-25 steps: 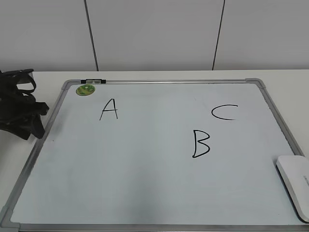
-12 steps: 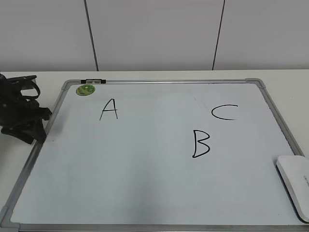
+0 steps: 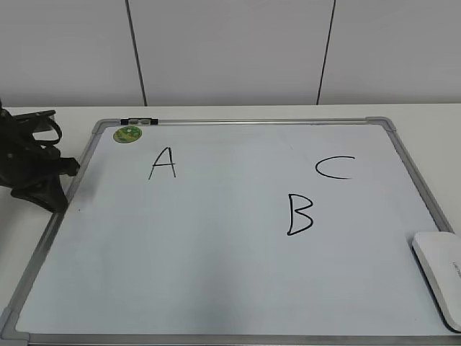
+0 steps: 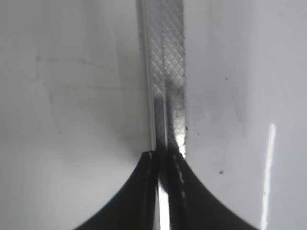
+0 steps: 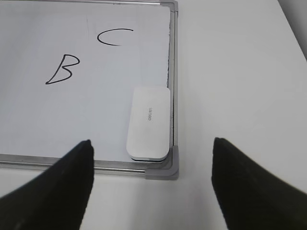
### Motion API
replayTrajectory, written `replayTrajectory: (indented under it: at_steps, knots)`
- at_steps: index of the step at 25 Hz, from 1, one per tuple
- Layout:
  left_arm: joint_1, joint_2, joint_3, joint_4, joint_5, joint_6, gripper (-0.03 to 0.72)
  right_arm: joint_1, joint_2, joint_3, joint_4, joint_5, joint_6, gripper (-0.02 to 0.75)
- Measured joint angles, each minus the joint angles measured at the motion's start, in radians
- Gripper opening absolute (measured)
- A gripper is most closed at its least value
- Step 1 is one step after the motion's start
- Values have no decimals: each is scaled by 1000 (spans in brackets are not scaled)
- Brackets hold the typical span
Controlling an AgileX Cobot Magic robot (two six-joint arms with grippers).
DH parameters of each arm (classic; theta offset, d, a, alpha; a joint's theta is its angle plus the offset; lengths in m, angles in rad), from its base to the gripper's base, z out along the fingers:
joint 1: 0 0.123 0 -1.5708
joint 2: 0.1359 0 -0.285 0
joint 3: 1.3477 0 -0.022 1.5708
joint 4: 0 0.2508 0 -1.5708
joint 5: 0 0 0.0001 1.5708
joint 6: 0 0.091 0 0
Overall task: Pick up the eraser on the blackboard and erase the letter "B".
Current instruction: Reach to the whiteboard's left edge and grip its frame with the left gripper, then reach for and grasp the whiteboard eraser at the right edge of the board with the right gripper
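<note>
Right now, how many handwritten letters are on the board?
3. The "A" is upper left, near the green magnet; the "C" is upper right; the letter "B" sits just below and left of the "C". None looks hidden.

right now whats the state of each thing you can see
white rounded plastic eraser: lying flat in board corner, ungrasped
black marker letter "B": intact, unerased
white grey-framed dry-erase board: flat on table
round green magnet: stuck near top-left corner
right gripper: fingers open
left gripper: fingers shut, over frame
</note>
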Motion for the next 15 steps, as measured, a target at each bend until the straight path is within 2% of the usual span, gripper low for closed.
replayTrajectory:
  at_steps: [9,15]
  knots:
    - [0,0,0,-8,6,-2,11,0,22,-21,0,-26,0,586]
    - [0,0,0,-8,10,-2,11,0,272,-100,9,-163,0,586]
